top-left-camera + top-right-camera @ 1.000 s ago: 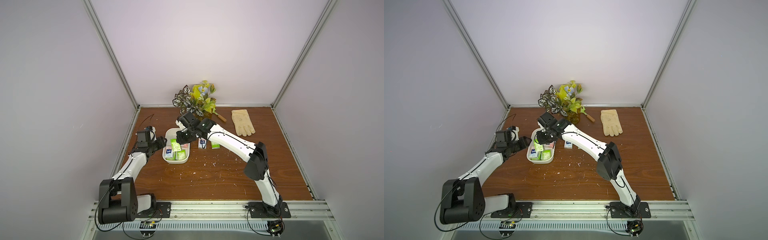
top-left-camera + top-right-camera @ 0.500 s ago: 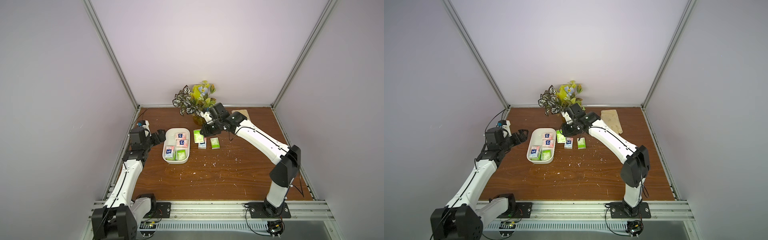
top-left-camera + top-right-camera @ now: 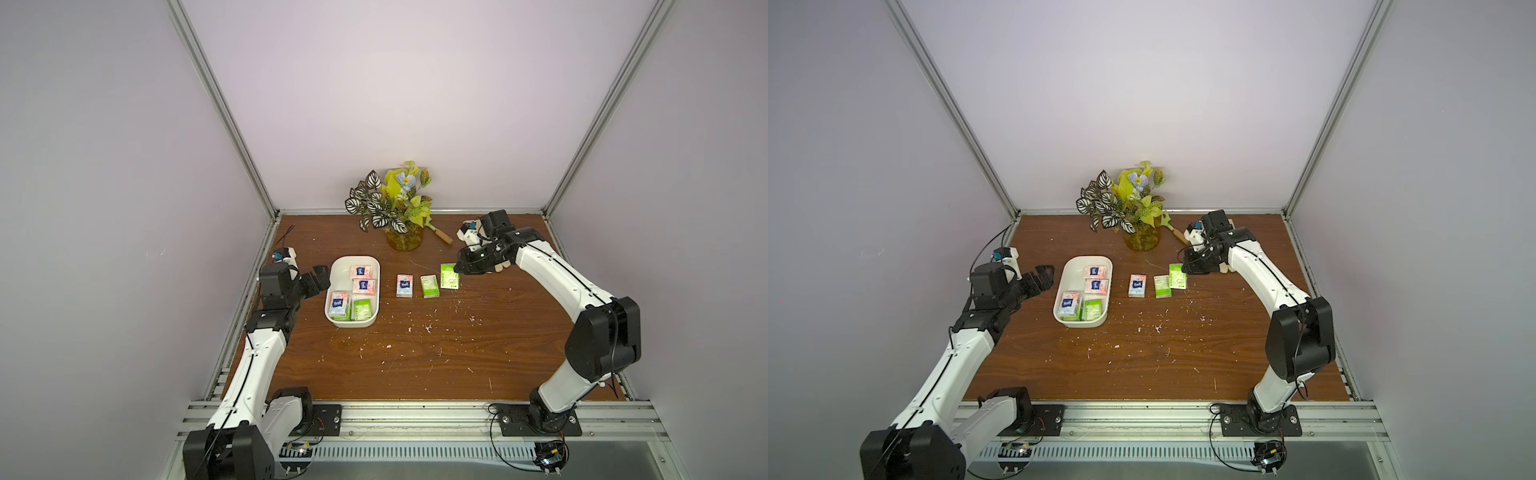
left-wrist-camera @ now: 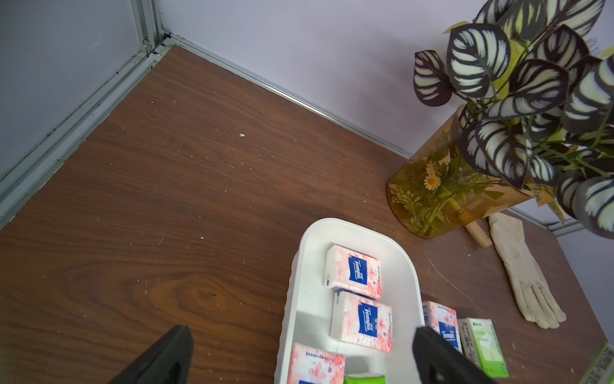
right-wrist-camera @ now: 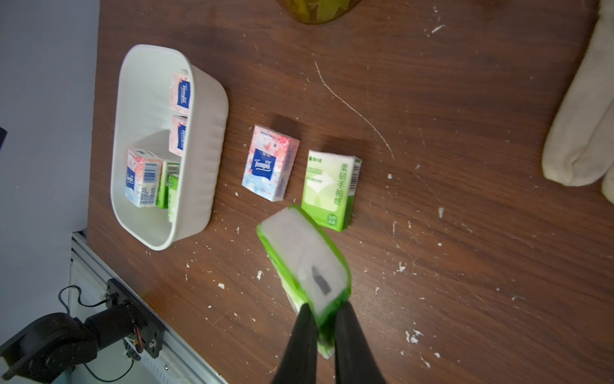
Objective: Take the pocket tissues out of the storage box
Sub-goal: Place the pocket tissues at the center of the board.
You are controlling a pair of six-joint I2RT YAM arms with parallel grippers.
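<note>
The storage box (image 3: 341, 269) is a white oblong tub left of the table's middle, seen in both top views, storage box (image 3: 1073, 272). Several pocket tissues lie in it, pink ones (image 3: 364, 286) and a green one (image 3: 361, 309). On the table to its right lie a pink packet (image 3: 404, 285) and a green packet (image 3: 429, 286). My right gripper (image 5: 324, 316) is shut on another green packet (image 5: 300, 249), tilted just right of those two. My left gripper (image 4: 304, 352) is open by the tub's left rim (image 4: 292, 299), holding nothing.
An amber pot with a leafy plant (image 3: 404, 239) stands behind the packets, a wooden-handled tool (image 3: 442, 236) beside it. A cream glove (image 5: 581, 133) lies at the back right, mostly behind my right arm in the top views. White crumbs dot the wood. Walls close three sides.
My right gripper carried the green packet from over the tub rightward, past the two packets on the table. My left gripper opened and drew back from the tub's left rim.
</note>
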